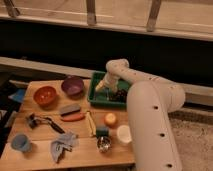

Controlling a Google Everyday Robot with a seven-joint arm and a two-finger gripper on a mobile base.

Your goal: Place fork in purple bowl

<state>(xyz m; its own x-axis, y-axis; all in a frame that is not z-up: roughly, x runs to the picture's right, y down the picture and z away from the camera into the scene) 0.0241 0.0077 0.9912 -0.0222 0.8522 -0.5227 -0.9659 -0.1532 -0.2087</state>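
The gripper [103, 87] hung low over the left part of the green tray [94, 101], at the far right of the worktop [83, 151], the arm bent down from above; whether the jaws were wide, narrow or closed on something could not be told; the fork itself could not be picked out, though it most likely lay in the tray right under the gripper, beside some dark items at the tray's right end; the purple bowl [73, 85] sat just left of the tray, empty as far as could be seen, with an orange-red bowl [45, 95] further left; so this looked like the pick-up step; next would come a firm hold, a lift over the tray's rim and a short carry left to the bowl.
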